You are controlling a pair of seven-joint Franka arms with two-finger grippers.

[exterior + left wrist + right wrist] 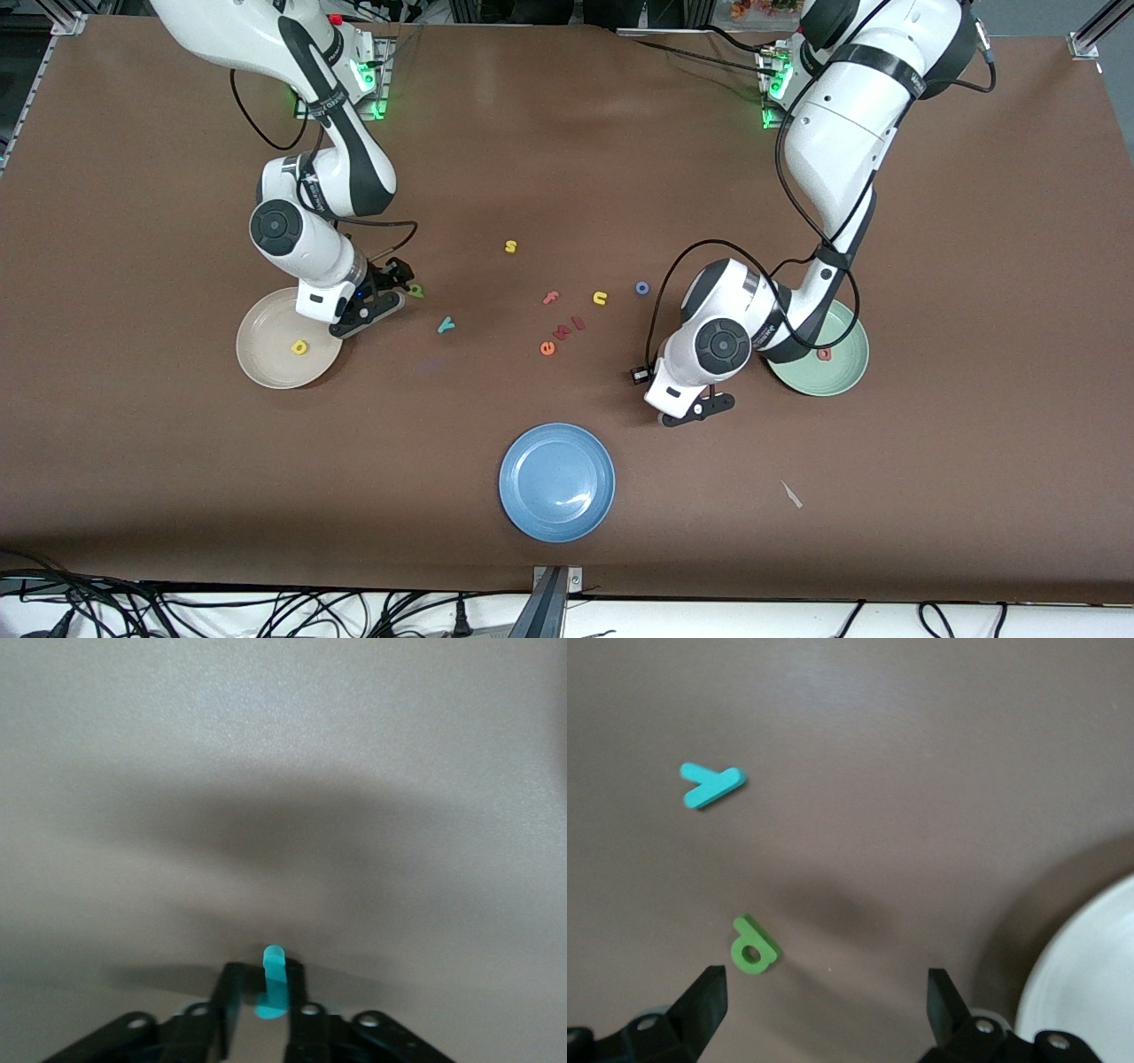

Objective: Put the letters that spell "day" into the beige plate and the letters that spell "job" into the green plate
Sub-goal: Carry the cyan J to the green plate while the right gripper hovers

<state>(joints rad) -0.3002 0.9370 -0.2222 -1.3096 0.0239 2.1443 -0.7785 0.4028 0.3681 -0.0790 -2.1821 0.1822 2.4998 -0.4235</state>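
A: How many plates were on the tabletop (567, 133)?
B: Three: beige plate (259, 365) holding yellow "a" (299, 347), green plate (846, 377) holding red "b" (824, 354), one blue plate (556, 481).
A: Grippers?
B: Two. Left gripper (264, 981) pinched teal "j" (274, 979) over tabletop near the green plate; right gripper (824, 992) gaped wide over green "d" (752, 946), teal "y" (711, 784) nearby.

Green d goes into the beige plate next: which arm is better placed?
Right. Its open end effector hovers just over the green d, close to the beige plate. The left end effector is by the green plate, closed on the teal j.
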